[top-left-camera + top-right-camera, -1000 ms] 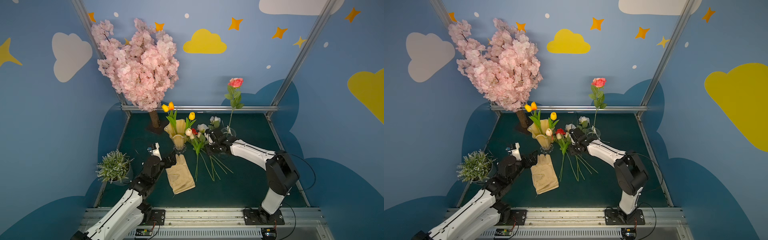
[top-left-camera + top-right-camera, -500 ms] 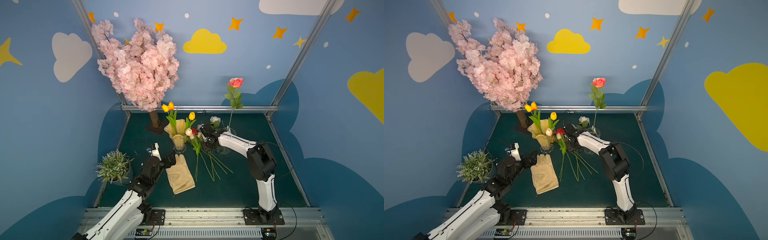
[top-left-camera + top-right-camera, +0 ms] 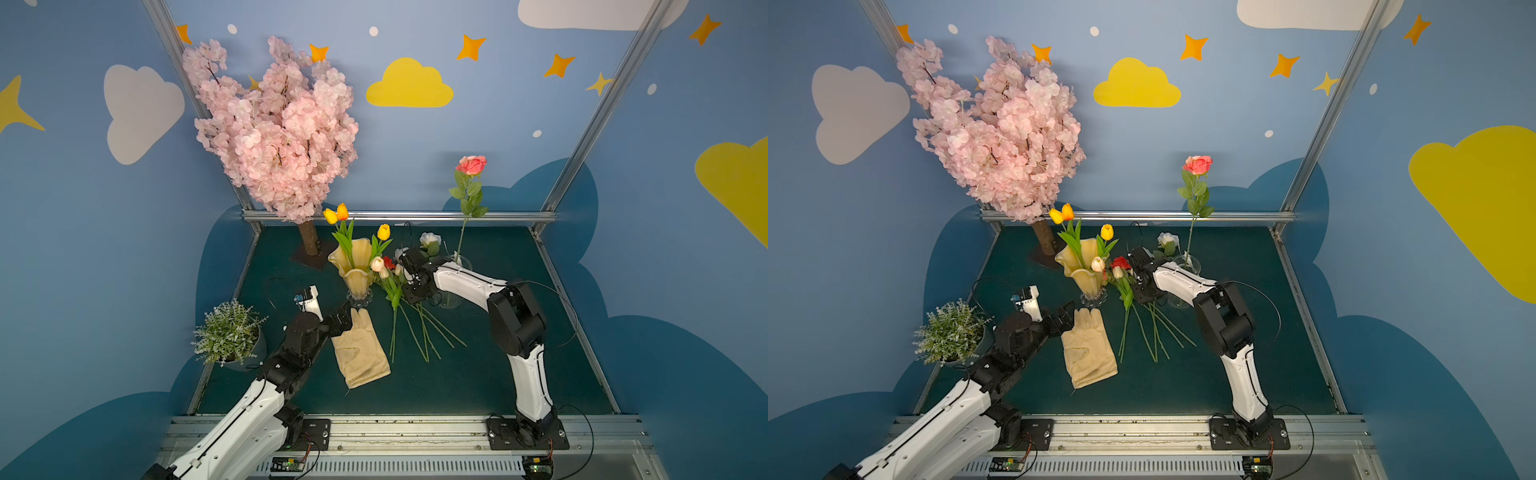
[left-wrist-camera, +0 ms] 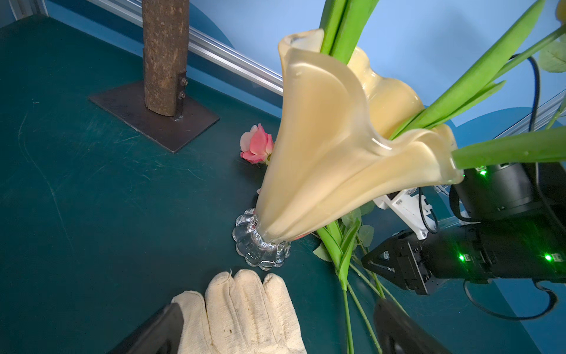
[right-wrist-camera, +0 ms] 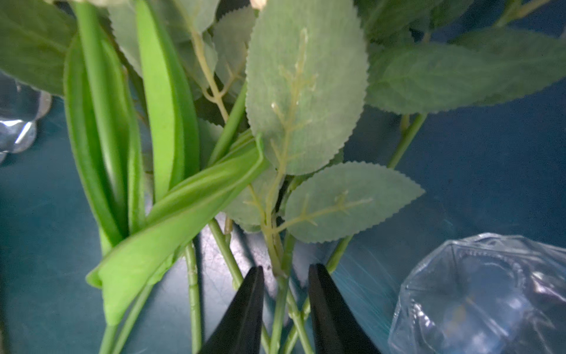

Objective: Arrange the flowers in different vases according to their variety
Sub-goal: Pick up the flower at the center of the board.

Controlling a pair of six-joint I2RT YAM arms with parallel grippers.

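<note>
You are at the pick-up: your right gripper (image 5: 286, 267) straddles the leafy rose stems (image 5: 281, 294), jaws narrowly apart, not yet pinching. Several stems lie between them, so I judge you should close on one rose only, then carry it to the clear vase (image 5: 477, 294) just beside. Your left gripper (image 4: 278, 306) gapes wide over the glove (image 4: 245, 318).

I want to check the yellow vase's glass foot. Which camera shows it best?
The left wrist view: the glass foot is close and unobstructed. Both top views show it small; the right wrist view catches only its edge.
</note>
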